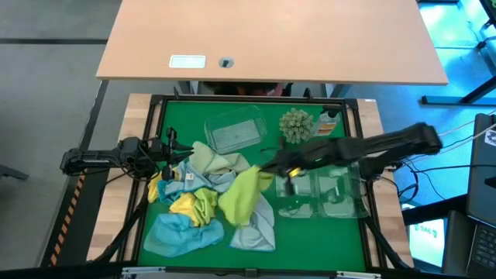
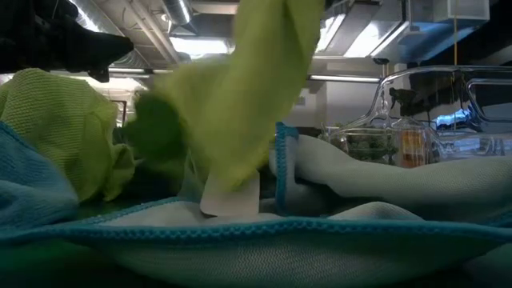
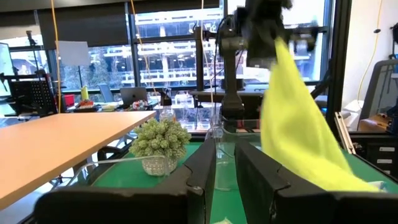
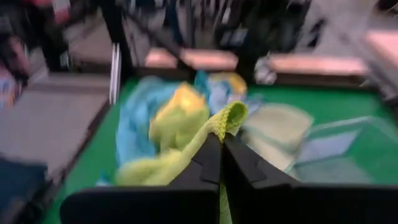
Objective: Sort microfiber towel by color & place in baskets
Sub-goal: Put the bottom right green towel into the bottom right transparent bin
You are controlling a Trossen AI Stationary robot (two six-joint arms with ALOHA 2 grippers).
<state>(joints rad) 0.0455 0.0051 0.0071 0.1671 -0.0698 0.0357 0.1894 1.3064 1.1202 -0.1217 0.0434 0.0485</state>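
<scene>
Green counter (image 1: 185, 127) holds the towel pile (image 1: 205, 205) on its left half, two clear baskets (image 1: 322, 194) to the right, one behind the pile. I've got the right gripper (image 1: 267, 167) clamped on a lime green towel (image 1: 242, 194), lifted off the pile. Next, I reckon: carry it over a basket and release. Left gripper (image 1: 167, 151) waits by the pile, fingers slightly apart, empty. Spiky ball (image 1: 296, 124) and small bottle (image 1: 329, 122) sit behind, clear of the path.

The towels (image 1: 203, 203) lie heaped on the left and middle of the mat (image 1: 174, 124), with one towel (image 1: 242, 194) hanging from the right gripper (image 1: 271, 165) above the heap's right edge. One basket (image 1: 234, 129) sits behind the heap, and two more baskets (image 1: 324, 194) stand side by side to its right. A spiky ball (image 1: 296, 125) rests at the far side, between the far basket and a small bottle (image 1: 328, 122).
</scene>
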